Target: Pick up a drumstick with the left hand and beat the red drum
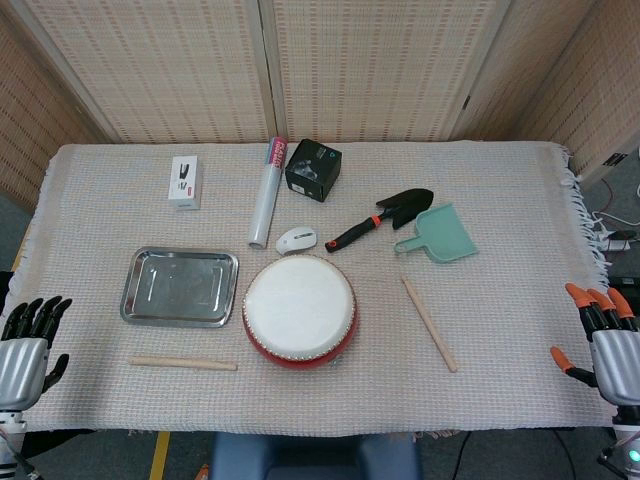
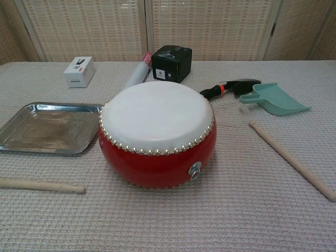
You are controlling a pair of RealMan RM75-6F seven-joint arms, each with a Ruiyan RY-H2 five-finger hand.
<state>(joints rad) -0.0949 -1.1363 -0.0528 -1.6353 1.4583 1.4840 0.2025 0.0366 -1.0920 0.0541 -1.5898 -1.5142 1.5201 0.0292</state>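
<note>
Left hand [image 1: 28, 345], open and holding nothing, is waiting well left of the red drum [image 1: 299, 310], nearest the drumstick [image 1: 183, 364] lying crosswise just left of the drum's front.

a red drum [image 1: 299, 311] sits upright near the front-centre of the cloth-covered table, its white skin facing up and ringed with a row of small pale studs; a metal fitting shows low on its red side (clearest in the chest view). two plain wooden drumsticks lie flat on the cloth, neither touching the drum. the left drumstick [image 1: 183, 364] rests near the front edge, left of the drum, running roughly left to right. the right drumstick [image 1: 429, 323] lies on the drum's other side, angled so one end points toward the back of the table and the other toward the front right.
</note>
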